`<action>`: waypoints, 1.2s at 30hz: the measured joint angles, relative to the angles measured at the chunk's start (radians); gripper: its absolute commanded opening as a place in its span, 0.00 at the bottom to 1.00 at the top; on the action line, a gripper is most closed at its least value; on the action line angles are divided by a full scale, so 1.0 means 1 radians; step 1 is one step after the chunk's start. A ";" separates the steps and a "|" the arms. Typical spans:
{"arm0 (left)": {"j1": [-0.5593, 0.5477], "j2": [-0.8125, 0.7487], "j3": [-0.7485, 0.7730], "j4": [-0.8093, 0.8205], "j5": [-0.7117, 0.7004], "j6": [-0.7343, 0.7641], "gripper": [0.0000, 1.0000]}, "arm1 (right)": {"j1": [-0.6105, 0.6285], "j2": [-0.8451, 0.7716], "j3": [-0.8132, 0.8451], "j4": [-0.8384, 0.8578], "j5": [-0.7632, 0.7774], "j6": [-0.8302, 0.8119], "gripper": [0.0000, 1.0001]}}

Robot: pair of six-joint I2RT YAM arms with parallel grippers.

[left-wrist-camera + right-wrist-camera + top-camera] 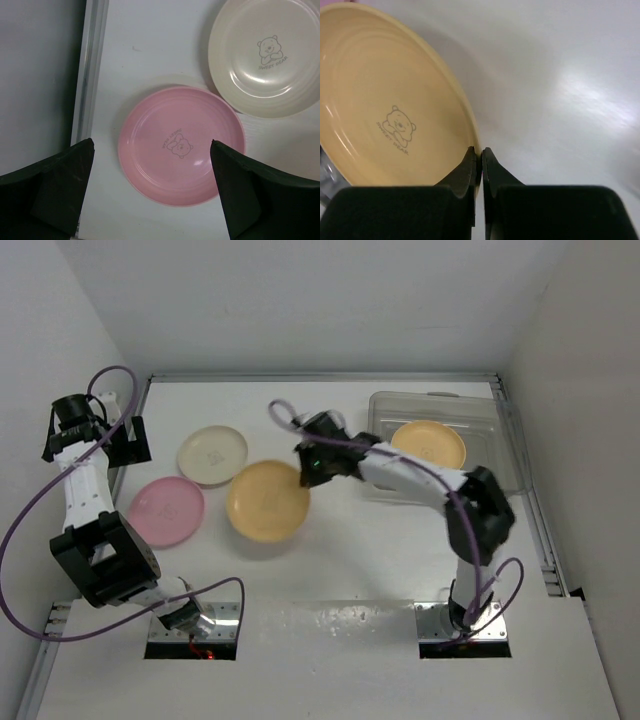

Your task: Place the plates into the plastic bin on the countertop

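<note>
While the right gripper point(481, 152) pinches just the rim: the yellow-orange plate point(395, 100) may slip and drop.
Plate: on the countertop point(350, 560), middle.
Plastic bin point(385, 405): far right; its wall may catch the plate.
Left gripper point(151, 145): wide open above the pink plate point(182, 145).

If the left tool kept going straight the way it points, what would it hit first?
Probably the pink plate, which lies right ahead of the left tool, mostly between its open jaws; the depth is hard to judge.
</note>
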 measured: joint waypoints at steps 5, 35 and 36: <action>0.000 0.020 0.043 0.003 0.005 -0.004 0.99 | -0.387 -0.281 -0.074 0.010 0.002 0.071 0.00; -0.056 0.232 0.158 0.024 0.048 -0.052 0.99 | -0.897 -0.169 -0.153 -0.227 0.269 0.107 0.61; -0.070 0.255 0.166 0.027 0.047 -0.052 0.99 | -0.888 -0.169 -0.153 -0.235 0.286 0.102 0.62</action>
